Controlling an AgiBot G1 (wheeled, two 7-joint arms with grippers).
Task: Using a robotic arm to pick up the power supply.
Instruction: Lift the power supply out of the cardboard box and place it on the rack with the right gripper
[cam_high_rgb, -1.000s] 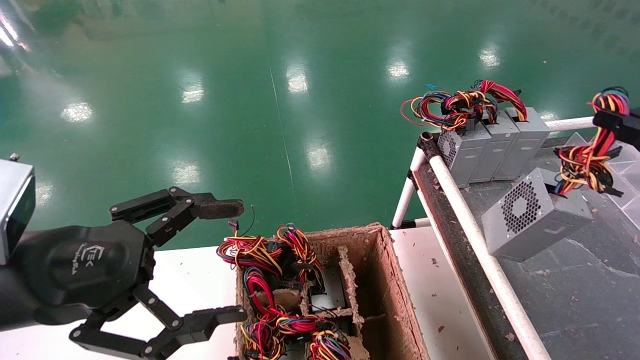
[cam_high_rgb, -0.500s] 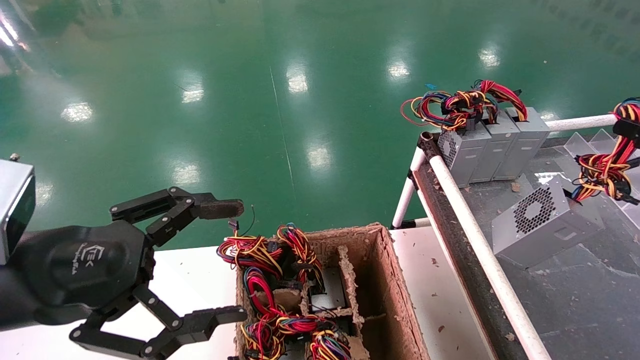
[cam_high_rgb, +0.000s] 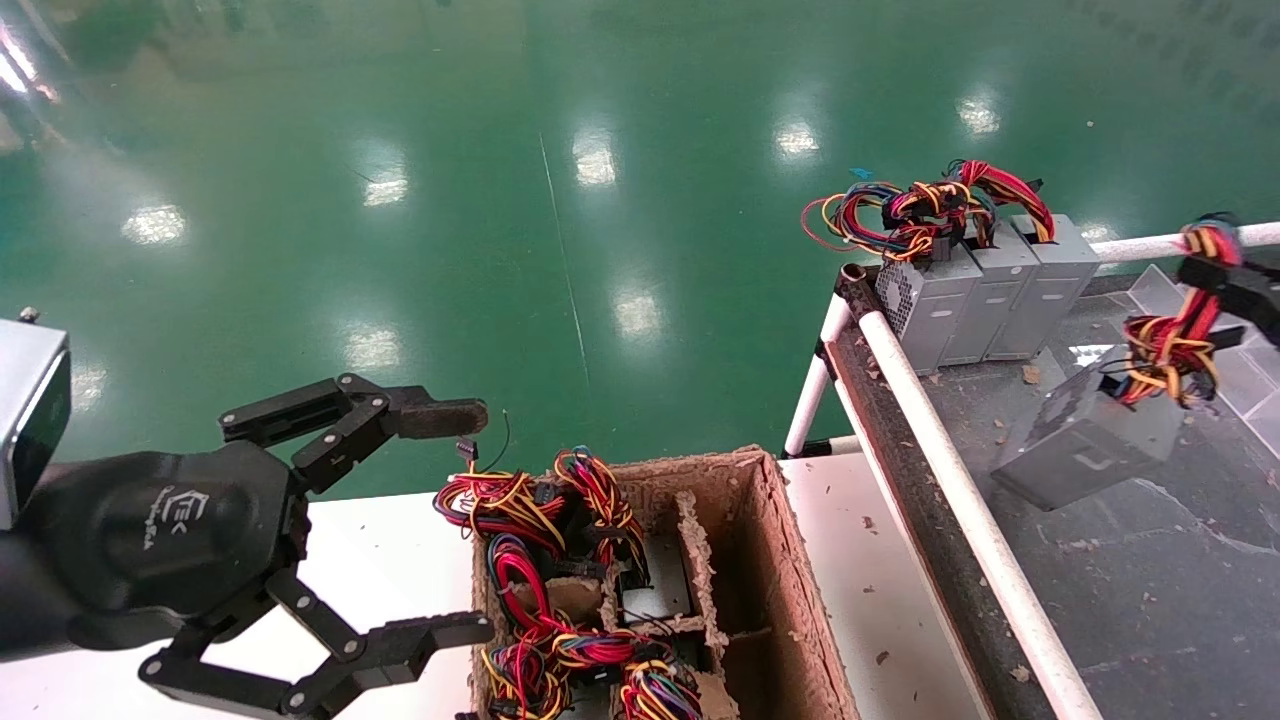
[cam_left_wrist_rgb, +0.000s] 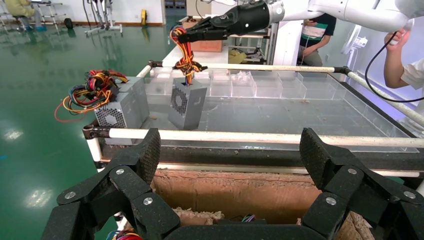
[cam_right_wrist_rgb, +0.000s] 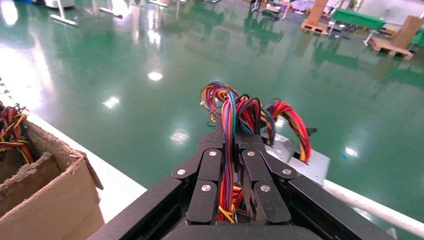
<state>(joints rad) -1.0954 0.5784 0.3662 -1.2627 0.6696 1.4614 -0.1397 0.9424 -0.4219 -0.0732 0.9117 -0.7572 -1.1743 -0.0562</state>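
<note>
Clamped on the wire bundle (cam_high_rgb: 1160, 350), the right pincer (cam_high_rgb: 1225, 282) at three o'clock has swung the dangling power supply (cam_high_rgb: 1085, 440) so its vent turns away, clear of the surface (cam_high_rgb: 1150, 600); left pincer (cam_high_rgb: 440, 520) idles apart.

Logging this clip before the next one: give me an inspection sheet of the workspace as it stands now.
Surface: dark tray table with white pipe rails, scattered with brown crumbs.
Job's things: power supply hangs tilted above the tray by its wire bundle; whether a corner touches the tray I cannot tell.
Clutter: three more grey supplies upright in a row at the tray's far corner; cardboard box with dividers, holding wired units.
Grippers: right claw shut on the wire bundle; left claw open, idle beside the cardboard box.
Cables: loose coloured wire loops atop the row.
Surroundings: glossy green floor; clear bins and people beyond the tray.
</note>
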